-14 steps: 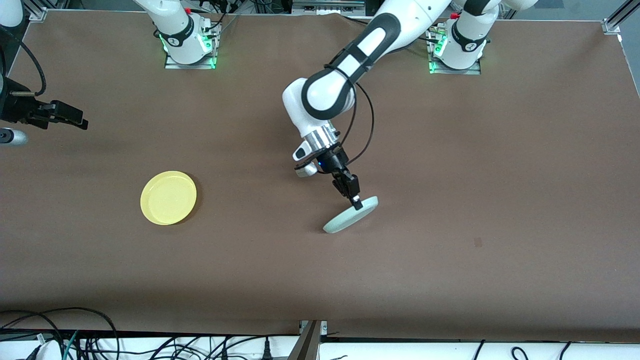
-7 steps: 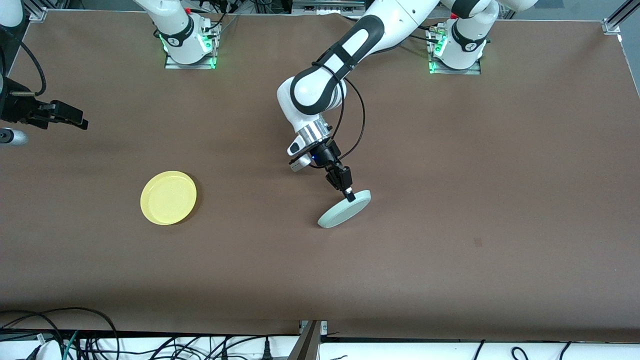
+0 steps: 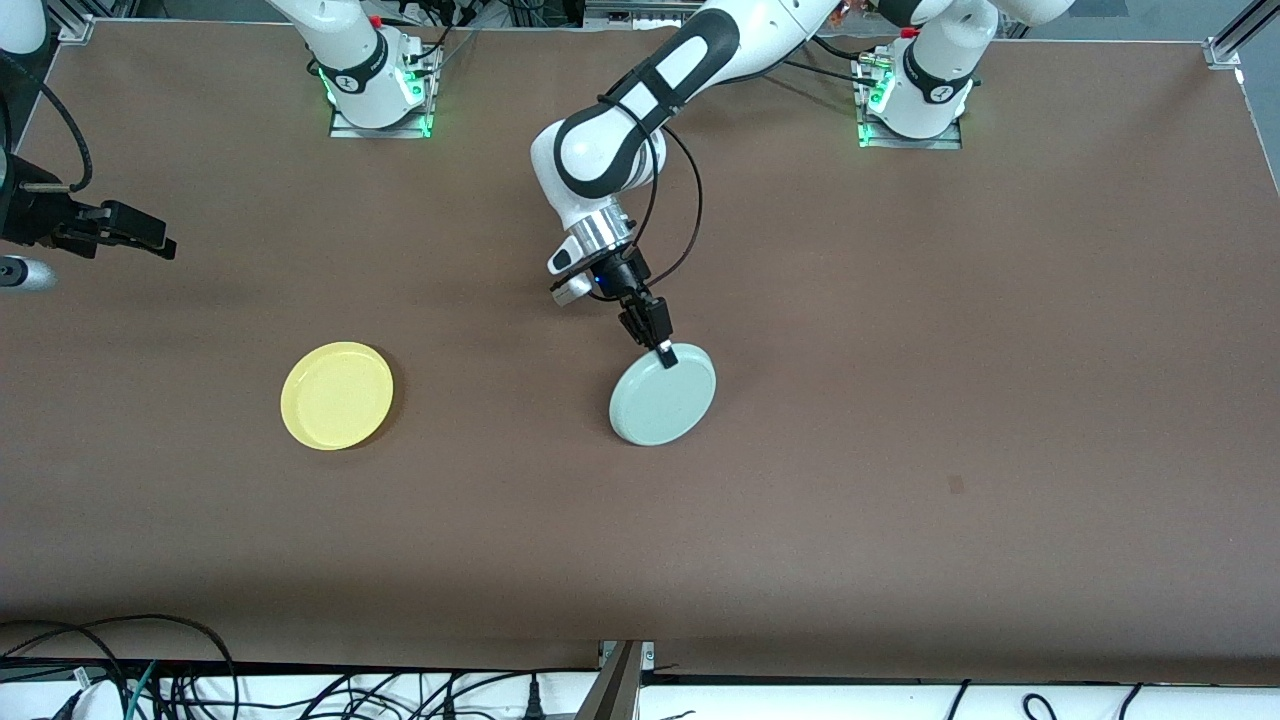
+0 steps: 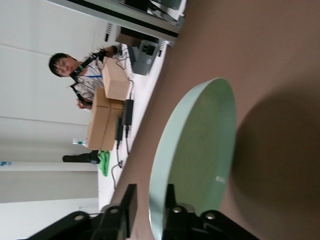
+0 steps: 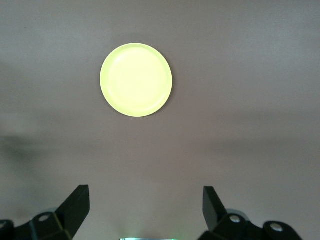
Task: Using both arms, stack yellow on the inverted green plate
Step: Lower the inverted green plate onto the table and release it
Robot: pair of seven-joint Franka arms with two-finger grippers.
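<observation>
The pale green plate [image 3: 664, 397] is underside up, tilted, above the brown table near its middle. My left gripper [image 3: 664, 353] is opening at the plate's rim at the edge farthest from the front camera. In the left wrist view the fingers [image 4: 129, 200] straddle the rim of the green plate [image 4: 200, 145], which casts a shadow on the table. The yellow plate [image 3: 337, 395] rests right side up toward the right arm's end. My right gripper [image 3: 150, 240] is open and empty, hovering over that end; its wrist view shows the yellow plate [image 5: 136, 80] ahead of the gripper [image 5: 146, 200].
The two arm bases [image 3: 378, 90] [image 3: 912, 95] stand along the table's edge farthest from the front camera. Cables [image 3: 150, 670] hang along the nearest edge. A small dark mark [image 3: 956, 485] is on the table toward the left arm's end. Boxes [image 4: 107, 112] sit off the table.
My left gripper has swung away from the front camera and toward the right arm's end, tipping the green plate from a steep tilt to a flatter one, underside up. The right arm has not moved.
</observation>
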